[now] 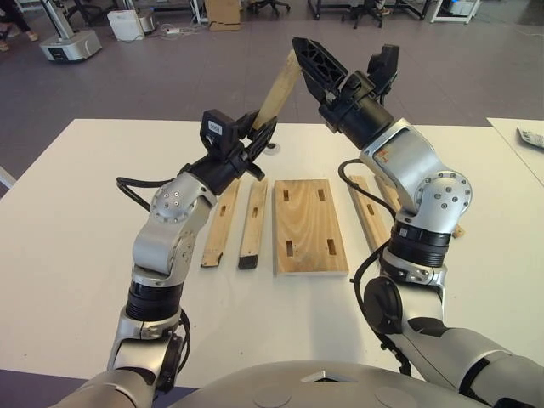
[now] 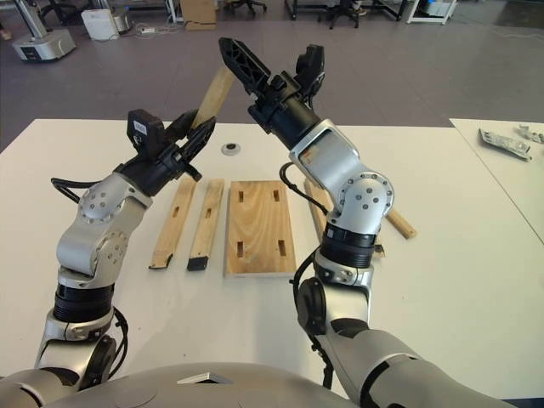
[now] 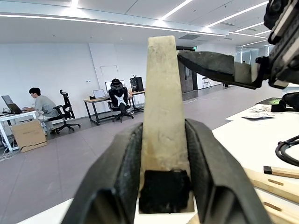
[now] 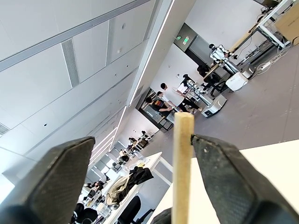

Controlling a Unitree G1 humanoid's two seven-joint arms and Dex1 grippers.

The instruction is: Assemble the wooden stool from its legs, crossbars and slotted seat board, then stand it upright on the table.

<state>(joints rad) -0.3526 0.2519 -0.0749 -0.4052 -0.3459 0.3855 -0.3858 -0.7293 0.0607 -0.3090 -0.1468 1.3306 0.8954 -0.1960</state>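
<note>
Flat on the white table lies the slotted seat board, slots up, with two loose sticks just beside it on the left and further sticks under the right arm, laid out, it seems, for easy picking. The left gripper is clamped on the dark-capped end of a leg, tilting it up over the table's far side so its free end sits between the wide-spread fingers of the right gripper — likely a handover or regrip.

Both head eyes look forward and down across the same bench. The wrist cameras peer from close behind the left end effector and right end effector, sharing the leg.
</note>
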